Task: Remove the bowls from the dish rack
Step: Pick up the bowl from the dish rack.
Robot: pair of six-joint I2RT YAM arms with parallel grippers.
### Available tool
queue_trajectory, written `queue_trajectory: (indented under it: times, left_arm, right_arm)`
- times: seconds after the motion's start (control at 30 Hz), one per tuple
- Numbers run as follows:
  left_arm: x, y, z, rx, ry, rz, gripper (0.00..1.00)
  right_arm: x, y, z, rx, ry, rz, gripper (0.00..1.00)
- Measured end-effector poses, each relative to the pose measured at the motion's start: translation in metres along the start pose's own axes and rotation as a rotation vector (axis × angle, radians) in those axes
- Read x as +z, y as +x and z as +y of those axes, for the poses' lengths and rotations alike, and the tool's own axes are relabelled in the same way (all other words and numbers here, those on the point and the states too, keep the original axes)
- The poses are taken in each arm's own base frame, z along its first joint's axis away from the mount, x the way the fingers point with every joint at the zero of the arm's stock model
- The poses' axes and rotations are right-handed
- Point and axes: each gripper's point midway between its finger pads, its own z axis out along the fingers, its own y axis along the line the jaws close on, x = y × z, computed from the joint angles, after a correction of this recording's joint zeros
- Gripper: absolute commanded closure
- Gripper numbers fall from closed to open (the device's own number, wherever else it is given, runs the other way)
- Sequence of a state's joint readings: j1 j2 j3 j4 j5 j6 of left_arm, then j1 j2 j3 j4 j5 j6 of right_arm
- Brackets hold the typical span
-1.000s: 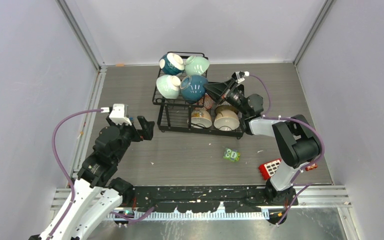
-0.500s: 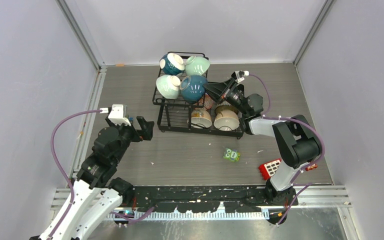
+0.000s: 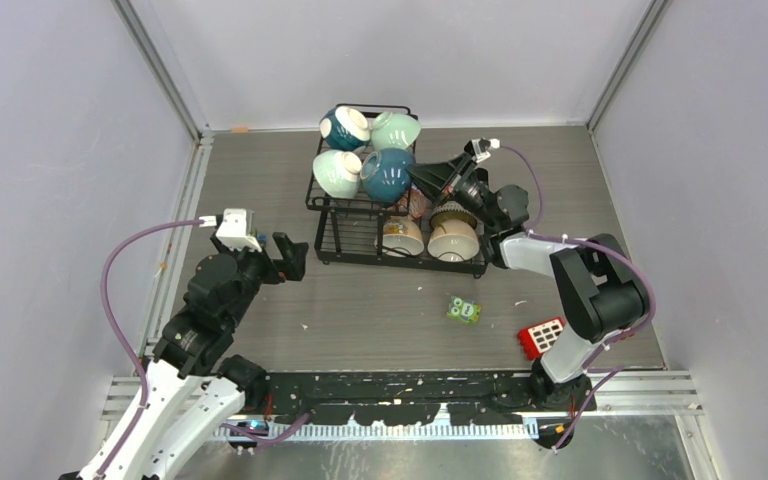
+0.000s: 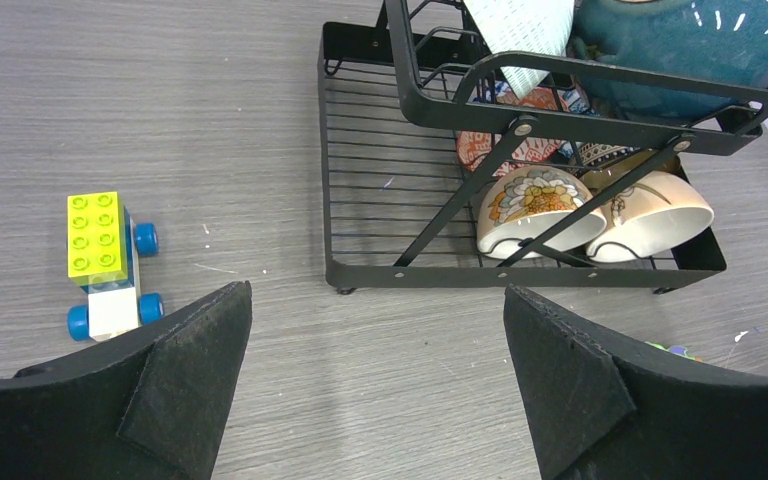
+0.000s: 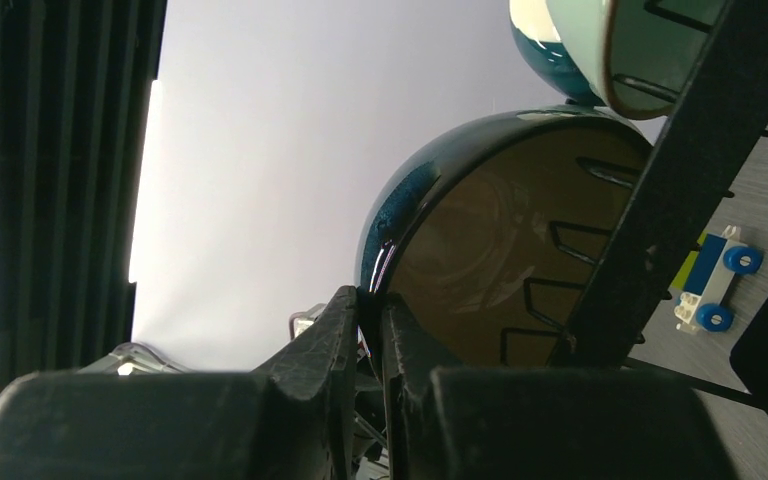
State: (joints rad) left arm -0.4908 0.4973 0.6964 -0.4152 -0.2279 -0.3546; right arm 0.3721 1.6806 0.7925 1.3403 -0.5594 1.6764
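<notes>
**Right gripper** (image 5: 370,300) (image 3: 418,179): the fingers are drawn close together and pinch the rim of the dark teal bowl (image 3: 388,175). The right wrist view shows one finger on the outer wall and the other on the brown inner face. This bowl lies tipped on its side at the near-right corner of the upper basket of the dish rack (image 3: 360,259).

**Left gripper** (image 4: 375,295) (image 3: 291,256): the jaws are spread wide and hold nothing. It hovers over bare table just off the rack's left side, toward the table's left edge. A toy block car (image 4: 108,262), yellow-green with blue wheels, lies on the table to the left of the rack.

**Dish rack:** it stands near the middle of the table's far edge.
- **Upper basket:** three more bowls crowd together here, all tipped.
  - The white-lined teal bowl (image 3: 343,127) is at the far left.
  - The mint bowl (image 3: 396,130) is at the far right.
  - The pale mint bowl (image 3: 336,172) is at the near left, touching the gripped bowl.
- **Lower tray:** the bowls sit at its right end.
  - The floral cream bowl (image 4: 530,205) and the plain cream bowl (image 4: 655,215) lie side by side on their sides at the near edge.
  - The reddish patterned bowl (image 4: 500,148) sits behind them, under the basket.
  - A further tan bowl (image 3: 448,213) behind these is largely hidden by the right arm.

**Table, near-right quarter:** a green toy (image 3: 464,309) lies in front of the rack, well apart from it. A red block (image 3: 540,337) lies nearer the right corner.
</notes>
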Motion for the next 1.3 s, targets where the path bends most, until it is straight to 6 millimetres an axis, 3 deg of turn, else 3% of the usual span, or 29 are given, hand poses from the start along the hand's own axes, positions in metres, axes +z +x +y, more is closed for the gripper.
queue_trajectory:
  times: [1.3]
  left_arm:
    - [-0.004,-0.004,0.000,-0.005,0.006,-0.019,0.02]
  right_arm:
    - [0.007,0.002,0.042,-0.021,-0.066,0.022,0.99]
